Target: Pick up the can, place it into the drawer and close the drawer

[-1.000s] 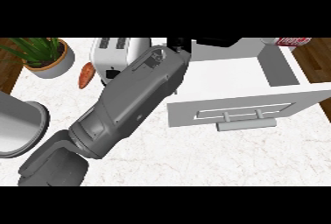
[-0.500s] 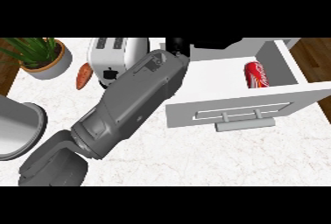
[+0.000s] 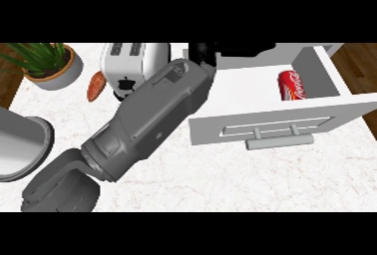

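Observation:
The red can (image 3: pixel 293 84) lies on its side inside the open white drawer (image 3: pixel 243 92), near its right wall. Nothing touches it. My left forearm runs from the lower left up across the counter. Its black left hand (image 3: pixel 225 51) shows at the top of the view, over the drawer's back left corner and well left of the can. The forearm and the view's edge hide most of the hand. The drawer's front panel with its bar handle (image 3: pixel 283 142) faces me. My right hand is out of the view.
A white toaster (image 3: pixel 136 62) stands left of the forearm, with an orange carrot (image 3: pixel 95 85) beside it. A potted plant (image 3: pixel 48 64) sits at the far left, a grey round pot (image 3: pixel 18 147) at the left edge. The counter ends right of the drawer.
The can, at the view's top right edge a second ago, now lies in the drawer. The hand is in about the same place as before.

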Motion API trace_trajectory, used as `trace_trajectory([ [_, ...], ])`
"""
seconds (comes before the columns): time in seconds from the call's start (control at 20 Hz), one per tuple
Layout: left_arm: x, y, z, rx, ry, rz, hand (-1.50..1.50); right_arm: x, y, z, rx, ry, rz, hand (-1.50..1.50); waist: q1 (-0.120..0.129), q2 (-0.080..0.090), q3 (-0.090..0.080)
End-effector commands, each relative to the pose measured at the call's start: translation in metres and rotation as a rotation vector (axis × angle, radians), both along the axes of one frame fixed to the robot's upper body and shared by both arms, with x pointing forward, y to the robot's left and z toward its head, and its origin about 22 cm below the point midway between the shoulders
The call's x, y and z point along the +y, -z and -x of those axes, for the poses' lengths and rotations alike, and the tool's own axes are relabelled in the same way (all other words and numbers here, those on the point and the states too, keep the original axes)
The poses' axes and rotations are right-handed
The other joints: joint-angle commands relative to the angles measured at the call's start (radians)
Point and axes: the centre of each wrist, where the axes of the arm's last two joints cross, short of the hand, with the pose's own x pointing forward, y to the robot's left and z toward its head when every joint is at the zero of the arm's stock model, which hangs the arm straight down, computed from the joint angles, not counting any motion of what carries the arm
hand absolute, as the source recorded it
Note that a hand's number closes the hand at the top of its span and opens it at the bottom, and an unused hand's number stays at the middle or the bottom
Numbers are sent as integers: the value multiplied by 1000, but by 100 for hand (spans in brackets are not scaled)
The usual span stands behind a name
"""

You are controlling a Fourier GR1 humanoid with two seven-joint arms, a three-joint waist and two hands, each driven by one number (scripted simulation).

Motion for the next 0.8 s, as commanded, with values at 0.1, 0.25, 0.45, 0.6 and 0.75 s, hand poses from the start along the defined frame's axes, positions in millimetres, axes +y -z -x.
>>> trace_trajectory([
  [0.1,-4,-11,-1,-26,34,38,-150,11,-33,-2,-108,-1,303,-150,18,5,-1],
  [0.25,-12,-21,5,-61,7,50,-150,14,-27,-5,-151,-67,326,-150,11,-2,0],
  [0.45,-9,-14,4,-94,41,52,-150,31,-37,-25,-205,-44,416,-150,51,2,-1],
  [0.6,-10,-21,2,-113,5,48,-150,38,-38,-35,-188,-48,499,-150,49,1,-1],
  [0.75,-14,-22,7,-75,19,61,-150,51,-35,-48,-180,-51,582,-150,66,-7,-1],
])
